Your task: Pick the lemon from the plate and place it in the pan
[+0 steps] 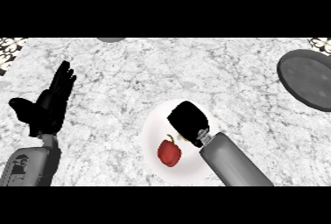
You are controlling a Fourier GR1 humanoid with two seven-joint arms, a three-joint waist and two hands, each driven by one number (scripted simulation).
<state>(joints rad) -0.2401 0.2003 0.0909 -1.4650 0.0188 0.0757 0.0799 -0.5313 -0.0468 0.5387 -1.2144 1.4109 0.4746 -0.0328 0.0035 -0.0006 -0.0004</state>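
A white plate (155, 127) lies at the lower middle of the counter. My right hand (187, 117) hangs over the plate's right half and hides most of the lemon (184, 138); only a yellow sliver shows beside the wrist. Whether the hand holds the lemon is hidden from this view. A red pepper with a curled stem (169, 152) lies on the plate's lower left part. The dark round pan (309, 78) sits at the right edge, far from the plate. My left hand (48, 105) rests open at the left, fingers up, holding nothing.
The marble counter (129, 78) stretches between the plate and the pan. A grey round object (111, 39) peeks in at the top edge. Patterned corners show at the top left (9, 46) and top right (320, 43).
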